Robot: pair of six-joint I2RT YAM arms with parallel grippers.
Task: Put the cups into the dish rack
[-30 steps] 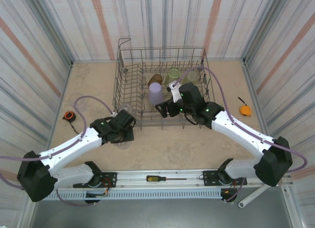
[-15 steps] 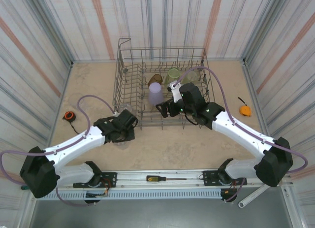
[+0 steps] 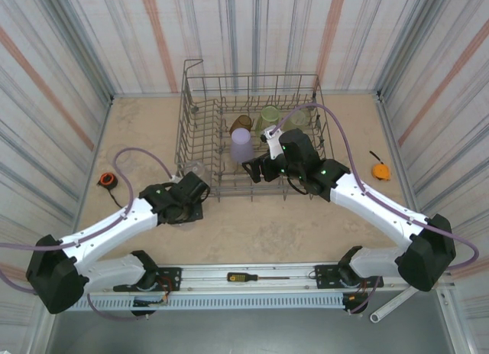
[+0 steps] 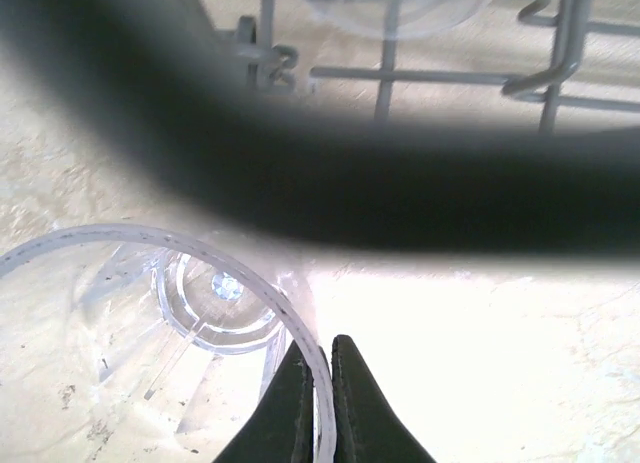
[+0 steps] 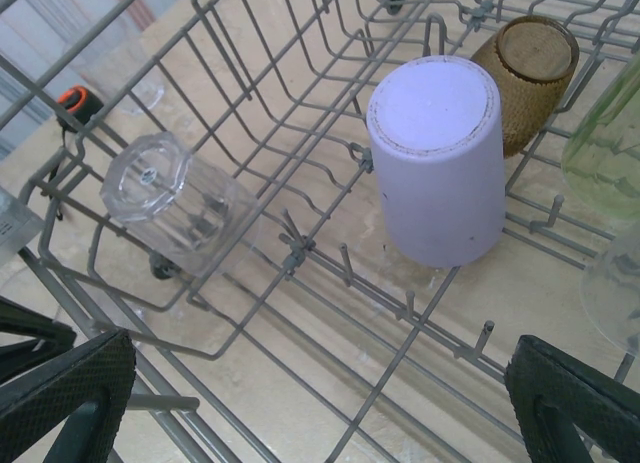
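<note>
My left gripper (image 4: 320, 398) is shut on the rim of a clear cup (image 4: 150, 323) that stands mouth-up on the table, one finger inside the rim and one outside. From above, the left gripper (image 3: 191, 205) sits just in front of the near left corner of the grey wire dish rack (image 3: 200, 86). My right gripper (image 3: 256, 170) hangs open over the rack's near side, nothing between its fingers (image 5: 60, 393). In the dish rack (image 5: 300, 248), a lavender cup (image 5: 437, 163) and an amber cup (image 5: 525, 68) stand upside down. A pale green cup (image 5: 610, 133) is at the right, and another clear cup (image 5: 175, 203) lies tilted at the left.
An orange tape measure (image 3: 108, 180) lies on the table to the left and another orange round object (image 3: 380, 171) to the right. A screwdriver (image 3: 243, 277) rests on the rail between the arm bases. Purple cables loop off both arms. Striped walls close in the table.
My left gripper has closed onto the clear cup's rim, with the arm shifting slightly beside the rack. The right arm and the cups in the rack have not moved.
</note>
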